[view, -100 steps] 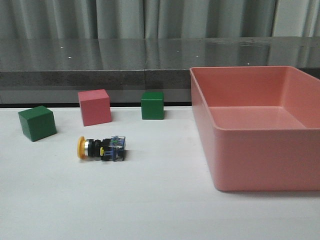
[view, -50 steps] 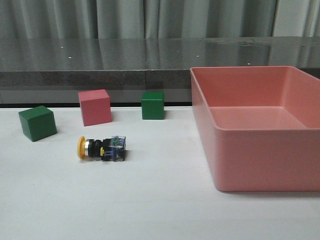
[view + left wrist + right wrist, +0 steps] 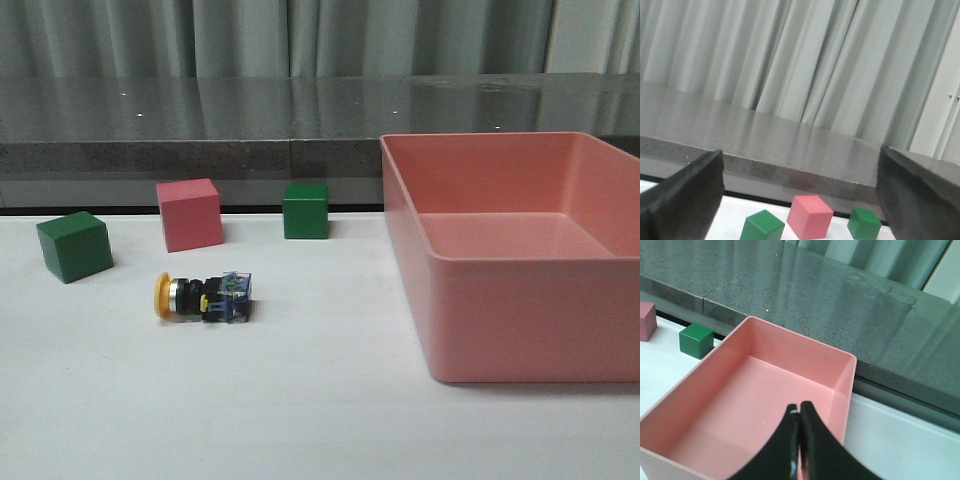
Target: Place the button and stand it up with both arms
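Far left on the white table (image 3: 320, 420): green cube (image 3: 75, 246), one corner turned toward the camera. Just right of it and slightly farther back: pink cube (image 3: 189, 214). In front of these two, well apart from both: button (image 3: 202, 297) lying on its side, not standing, yellow cap pointing left, black body in the middle, clear bluish base pointing right, resting directly on the table surface, touched by nothing. Farther back and right of the pink cube: second, smaller green cube (image 3: 305, 210), near the table's rear edge. Right side of the table: large pink bin (image 3: 510, 330), open top, nothing visible inside. Behind the table: dark grey stone ledge (image 3: 200, 125) running full width, grey curtain (image 3: 300, 35) above it. No arm visible in the front view. Left wrist view: left gripper (image 3: 800, 200) spread wide, dark fingers (image 3: 685, 197) at opposite edges of the frame, nothing between them; cubes and ledge visible through the gap, well ahead. Right wrist view: right gripper (image 3: 799, 440) closed, the two pointed tips pressed together, nothing pinched between them; hangs above the near part of the pink bin, clear of its rim and floor as far as visible.
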Robot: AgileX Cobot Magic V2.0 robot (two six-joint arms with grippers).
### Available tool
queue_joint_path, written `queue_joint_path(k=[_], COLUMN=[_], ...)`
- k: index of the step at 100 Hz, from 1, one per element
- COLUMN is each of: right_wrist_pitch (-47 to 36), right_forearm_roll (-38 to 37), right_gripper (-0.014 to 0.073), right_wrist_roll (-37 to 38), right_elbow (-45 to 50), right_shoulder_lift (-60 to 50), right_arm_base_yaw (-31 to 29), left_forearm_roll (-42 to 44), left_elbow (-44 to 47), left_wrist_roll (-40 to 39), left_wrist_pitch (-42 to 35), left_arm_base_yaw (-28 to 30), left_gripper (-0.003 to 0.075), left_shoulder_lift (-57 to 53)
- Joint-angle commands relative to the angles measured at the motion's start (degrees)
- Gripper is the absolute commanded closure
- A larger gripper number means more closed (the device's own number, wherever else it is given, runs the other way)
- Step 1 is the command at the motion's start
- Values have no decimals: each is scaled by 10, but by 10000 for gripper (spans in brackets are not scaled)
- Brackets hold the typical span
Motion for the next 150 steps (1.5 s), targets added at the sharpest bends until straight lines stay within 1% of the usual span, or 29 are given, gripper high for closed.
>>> queue_joint_path(k=[1,9,14,22,32,46,56,61,77,80,84,93,96,98,103,105,108,111,115,120,125,130,134,142,150], right_wrist_pitch=[-46,-47,-48,-49,-49,-49,-49,-49,-49,-49,-49,-48,-48,-48,-48,-48,-48,-48,-48,-48,-48,-48,-48,-48,-48], right_forearm_roll=[10,10,10,10,10,10,10,10,11,11,11,11,11,11,11,11,11,11,11,11,11,11,11,11,11], right_gripper=[655,655,655,655,655,655,655,655,655,655,655,655,655,655,655,655,655,655,655,655,655,655,655,655,655], right_wrist_roll=[1,1,1,1,1,1,1,1,1,1,1,1,1,1,1,1,1,1,1,1,1,1,1,1,1], right_elbow=[-15,-15,-15,-15,-15,-15,-15,-15,-15,-15,-15,-15,-15,-15,-15,-15,-15,-15,-15,-15,-15,-15,-15,-15,-15], right_shoulder_lift=[-1,-1,-1,-1,-1,-1,-1,-1,-1,-1,-1,-1,-1,-1,-1,-1,-1,-1,-1,-1,-1,-1,-1,-1,-1], right_arm_base_yaw=[-3,-3,-3,-3,-3,-3,-3,-3,-3,-3,-3,-3,-3,-3,-3,-3,-3,-3,-3,-3,-3,-3,-3,-3,-3], left_forearm_roll=[0,35,67,115,145,130,93,67,10,-1,-24,-111,-147,-176,-249,-282,-328,-383,-431,-486,-529,-562,-582,-627,-643], left_elbow=[-46,-103,-147,-206,-286,-393,-463,-491,-572,-583,-599,-627,-636,-640,-649,-653,-657,-662,-667,-670,-671,-671,-671,-671,-671], left_wrist_roll=[-2,-2,-2,-1,4,93,179,227,323,352,389,516,574,599,716,747,826,892,980,1054,1099,1128,1141,1141,1141], left_wrist_pitch=[24,123,167,207,258,315,323,328,358,359,363,379,381,384,401,413,436,476,521,581,630,649,651,642,643], left_arm_base_yaw=[-4,-4,-4,-4,-4,-4,-4,-4,-4,-4,-4,-3,-1,-2,1,2,7,14,23,42,60,78,91,108,118], left_gripper=[111,114,114,114,114,114,114,114,114,114,114,114,114,114,114,114,114,114,114,114,114,114,114,114,114], left_shoulder_lift=[0,38,80,152,264,439,560,611,748,768,796,846,862,870,887,893,901,908,917,927,935,944,950,955,956])
